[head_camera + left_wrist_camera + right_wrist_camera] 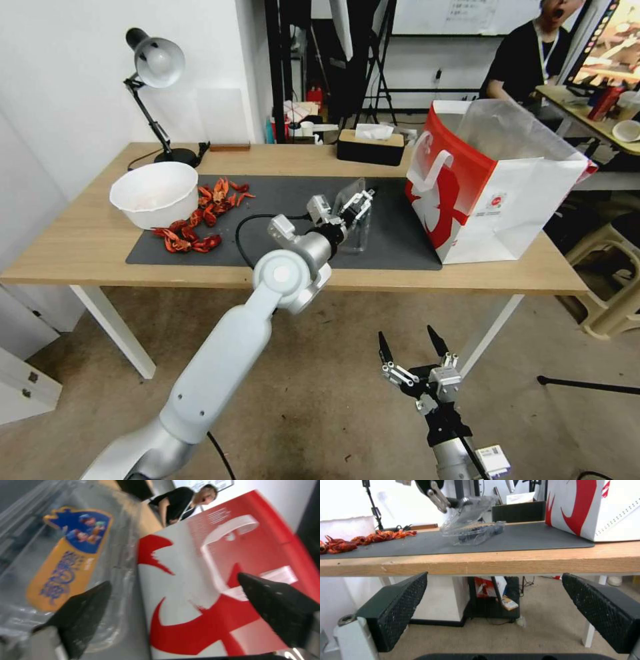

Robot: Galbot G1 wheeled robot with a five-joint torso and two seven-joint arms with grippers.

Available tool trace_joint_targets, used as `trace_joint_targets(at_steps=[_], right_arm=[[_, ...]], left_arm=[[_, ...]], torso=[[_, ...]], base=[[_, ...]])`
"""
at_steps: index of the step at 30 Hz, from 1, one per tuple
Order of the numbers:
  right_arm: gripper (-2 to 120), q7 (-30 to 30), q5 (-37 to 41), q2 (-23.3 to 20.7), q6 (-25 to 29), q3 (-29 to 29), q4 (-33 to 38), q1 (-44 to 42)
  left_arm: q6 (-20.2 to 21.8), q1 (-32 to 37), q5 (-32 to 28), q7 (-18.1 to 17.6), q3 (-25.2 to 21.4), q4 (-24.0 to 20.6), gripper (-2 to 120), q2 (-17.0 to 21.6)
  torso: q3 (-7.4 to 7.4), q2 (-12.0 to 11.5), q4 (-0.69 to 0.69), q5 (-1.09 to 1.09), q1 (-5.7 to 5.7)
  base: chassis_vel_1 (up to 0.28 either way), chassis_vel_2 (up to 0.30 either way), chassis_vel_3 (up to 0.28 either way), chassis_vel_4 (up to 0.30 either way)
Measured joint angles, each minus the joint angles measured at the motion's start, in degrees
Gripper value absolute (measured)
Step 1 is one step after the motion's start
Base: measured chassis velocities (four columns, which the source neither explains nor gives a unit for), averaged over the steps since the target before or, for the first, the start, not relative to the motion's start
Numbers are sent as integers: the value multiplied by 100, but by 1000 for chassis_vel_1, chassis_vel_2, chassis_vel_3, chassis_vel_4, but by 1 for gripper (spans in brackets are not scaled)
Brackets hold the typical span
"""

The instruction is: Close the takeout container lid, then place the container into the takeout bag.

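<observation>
Near the middle of the head view the left gripper [361, 202] reaches over the dark mat [400, 247] on the wooden table [80, 257], its fingers spread apart, one of them against the raised lid [349, 195] of the takeout container [358, 233]. The container sits on the mat with its blueberry-filled half lying flat and the lid tilted up, partly open; in the right wrist view the clamshell [471, 531] shows in the upper middle, the lid angled above the base. In the left wrist view the lid's oblong label [68, 555] fills the left side, close beside one dark fingertip [83, 615]. The takeout bag [497, 193] stands upright to the right of the container, near it but not touching, on the right part of the table. The right gripper [413, 348] hangs low at the bottom of the head view, below the table edge, fingers wide apart and empty. A white bowl [155, 193] and red crayfish [197, 223] lie at the left end of the mat.
</observation>
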Motion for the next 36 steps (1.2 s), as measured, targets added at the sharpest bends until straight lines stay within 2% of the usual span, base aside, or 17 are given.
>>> trace_joint_targets(at_steps=[3,5,7,11,14,17,19,21,23,24,25,27,29,31,32,35,36], right_arm=[[100,-1,8,-4,-1,-2,-11,28],[100,-1,11,-5,-2,-3,-15,36],[100,-6,22,-5,-10,-10,-17,51],[100,-21,51,-6,-28,-12,-16,64],[100,-120,201,-38,-73,-12,16,116],[100,-243,407,-82,-134,-4,62,169],[100,-458,937,-212,-330,50,211,311],[100,-506,1144,-276,-410,78,266,378],[100,-593,1858,-477,-702,172,437,628],[100,-593,1858,-477,-702,172,437,628],[100,-584,2279,-585,-851,212,518,777],[100,-232,3599,-910,-1301,284,703,1334],[100,-81,3979,-1000,-1428,291,725,1494],[100,406,5199,-1272,-1854,286,713,2051],[100,406,5199,-1272,-1854,286,713,2051],[100,930,6263,-1556,-2345,183,483,2708],[100,930,6263,-1556,-2345,183,483,2708]], left_arm=[[10,19,64,-64,46,15,75,2],[22,22,117,-93,64,24,72,2],[54,22,262,-226,120,63,60,-4],[86,17,407,-334,170,114,51,-12],[112,18,623,-427,238,171,36,-14],[146,20,707,-504,263,176,29,-10],[198,16,795,-662,288,180,19,4],[210,15,807,-694,290,180,15,10],[227,15,843,-763,293,179,5,28],[227,15,843,-763,293,179,5,28],[229,15,862,-782,293,174,2,34],[223,27,886,-802,293,163,0,41],[220,33,889,-802,292,160,0,45],[213,58,903,-796,291,157,0,57],[213,58,903,-796,291,157,0,57],[194,53,918,-789,296,189,0,46],[194,53,918,-789,296,189,0,46]], torso=[[0,0,0,0,0],[0,0,0,0,0],[0,0,0,0,0],[0,0,0,0,0],[0,0,0,0,0],[0,0,0,0,0],[0,0,-1,0,0],[0,0,-1,0,0],[0,0,-1,1,0],[0,0,-1,1,0],[0,0,0,1,0],[0,0,0,1,0],[0,0,1,0,0],[0,0,1,1,1],[0,0,1,1,1],[0,-1,-1,0,1],[0,-1,-1,0,1]], base=[[0,0,0,0],[0,0,0,0],[0,0,0,0],[0,0,0,0],[0,0,0,0],[0,0,0,0],[0,0,0,0],[0,0,0,0],[0,0,0,0],[0,0,0,0],[0,0,0,0],[0,0,0,0],[0,0,0,0],[0,0,0,0],[0,0,0,0],[0,0,0,0],[0,0,0,0]])
